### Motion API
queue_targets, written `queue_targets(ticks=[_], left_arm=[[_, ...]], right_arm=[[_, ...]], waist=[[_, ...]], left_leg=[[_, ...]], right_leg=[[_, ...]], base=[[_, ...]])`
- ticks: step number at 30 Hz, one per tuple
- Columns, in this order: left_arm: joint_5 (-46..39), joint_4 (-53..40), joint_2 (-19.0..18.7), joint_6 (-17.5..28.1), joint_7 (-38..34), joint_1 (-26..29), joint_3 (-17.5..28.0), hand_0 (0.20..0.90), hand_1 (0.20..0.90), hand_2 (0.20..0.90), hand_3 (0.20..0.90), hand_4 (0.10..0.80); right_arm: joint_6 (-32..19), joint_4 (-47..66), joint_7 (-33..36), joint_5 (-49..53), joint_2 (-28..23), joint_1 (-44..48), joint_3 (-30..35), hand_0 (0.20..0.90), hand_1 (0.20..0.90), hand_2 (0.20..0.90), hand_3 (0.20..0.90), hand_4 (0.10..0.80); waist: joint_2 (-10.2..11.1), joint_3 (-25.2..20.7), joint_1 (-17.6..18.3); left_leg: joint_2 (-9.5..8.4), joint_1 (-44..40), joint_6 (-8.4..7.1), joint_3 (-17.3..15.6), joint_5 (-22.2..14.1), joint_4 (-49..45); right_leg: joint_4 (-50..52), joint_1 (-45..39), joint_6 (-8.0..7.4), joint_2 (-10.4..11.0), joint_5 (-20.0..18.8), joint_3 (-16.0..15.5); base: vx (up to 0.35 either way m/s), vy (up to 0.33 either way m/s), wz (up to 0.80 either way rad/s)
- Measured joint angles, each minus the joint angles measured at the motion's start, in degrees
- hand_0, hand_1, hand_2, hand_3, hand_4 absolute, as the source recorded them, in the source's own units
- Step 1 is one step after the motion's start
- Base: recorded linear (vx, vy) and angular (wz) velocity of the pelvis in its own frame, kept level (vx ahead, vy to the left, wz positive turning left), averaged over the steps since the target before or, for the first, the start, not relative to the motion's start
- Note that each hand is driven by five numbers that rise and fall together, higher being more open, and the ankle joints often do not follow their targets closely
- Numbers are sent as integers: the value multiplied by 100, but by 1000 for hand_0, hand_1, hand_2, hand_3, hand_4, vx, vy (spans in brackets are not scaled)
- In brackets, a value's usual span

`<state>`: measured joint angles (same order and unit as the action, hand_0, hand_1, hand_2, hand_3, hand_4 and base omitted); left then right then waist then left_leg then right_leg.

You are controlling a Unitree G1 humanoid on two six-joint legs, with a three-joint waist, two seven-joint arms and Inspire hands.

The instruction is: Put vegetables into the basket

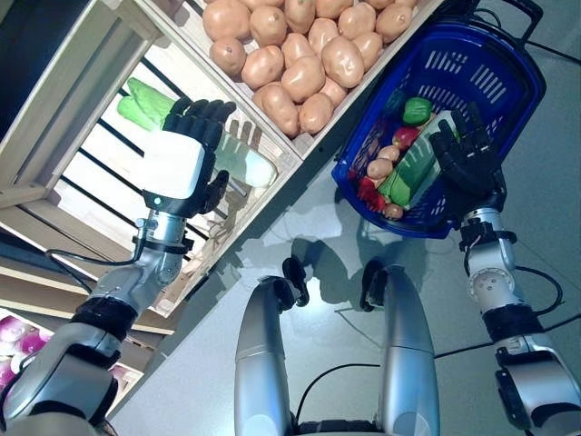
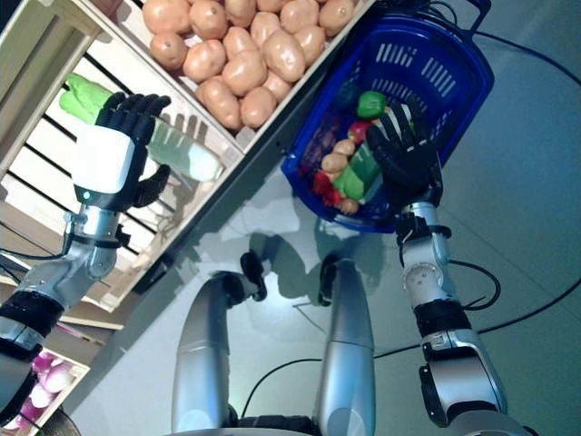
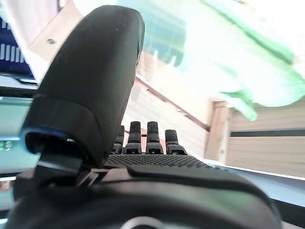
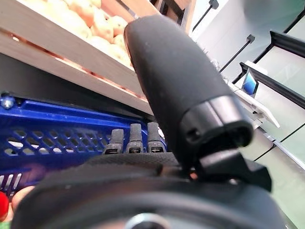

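Note:
My left hand [image 1: 177,163] hovers with straight fingers over a long pale green vegetable [image 1: 145,102] lying in a slatted wooden crate [image 1: 54,145]. Its wrist view shows the straight fingers [image 3: 152,138] with that vegetable [image 3: 248,62] just past them, not held. The blue plastic basket [image 1: 508,68] stands on the floor to the right. In it lie a round green vegetable [image 1: 417,111], a red one [image 1: 404,136], small tan ones [image 1: 379,168] and a long green one [image 1: 413,173]. My right hand [image 1: 465,159] is open above the basket's near rim, and its wrist view shows the basket wall [image 4: 57,133].
The wooden stand runs along the left and top, with a crate of tan potatoes [image 1: 300,54] between my left hand and the basket. Grey floor [image 1: 545,209] lies right of the basket.

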<state>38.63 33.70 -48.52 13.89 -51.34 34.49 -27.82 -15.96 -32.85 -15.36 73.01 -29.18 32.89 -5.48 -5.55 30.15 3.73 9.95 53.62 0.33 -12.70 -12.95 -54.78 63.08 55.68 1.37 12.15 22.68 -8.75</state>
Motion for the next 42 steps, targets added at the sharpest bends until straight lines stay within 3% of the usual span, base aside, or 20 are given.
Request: queue_targets(ticks=[13, 19, 30, 42], left_arm=[[-298, 32, 7, -98, 143, -38, 10, 900, 900, 900, 900, 800], [-296, 187, 10, -154, 766, 206, -128, 900, 900, 900, 900, 800], [-208, 615, 10, -913, 2153, 1508, -1232, 900, 900, 900, 900, 800], [409, 923, 58, -1506, 3115, 2544, -2104, 900, 900, 900, 900, 800]], right_arm=[[1, -50, 0, 2, -6, 18, 7, 900, 900, 900, 900, 800], [57, -59, 0, 12, -42, 103, 7, 900, 900, 900, 900, 800], [112, -301, 0, 216, -205, 454, -58, 900, 900, 900, 900, 800], [186, -420, 0, 296, -236, 872, -443, 900, 900, 900, 900, 800]], waist=[[-1, 0, -8], [-1, 0, -3], [-1, 0, 34], [6, -3, 131]], left_leg=[[-3, 41, -5, -21, 2, 51], [-2, 113, -6, -19, 3, 31], [4, 212, 23, -73, -13, 16], [49, 376, 96, -94, -63, -82]], right_leg=[[-33, 65, 0, -8, -1, 16], [-29, 134, -7, -12, -6, 18], [-53, 260, -66, -35, -52, 91], [-88, 395, -143, -114, -129, 153]], base=[[0, 0, 0], [0, 0, 0], [-2, 2, -1], [-9, -4, -2]])
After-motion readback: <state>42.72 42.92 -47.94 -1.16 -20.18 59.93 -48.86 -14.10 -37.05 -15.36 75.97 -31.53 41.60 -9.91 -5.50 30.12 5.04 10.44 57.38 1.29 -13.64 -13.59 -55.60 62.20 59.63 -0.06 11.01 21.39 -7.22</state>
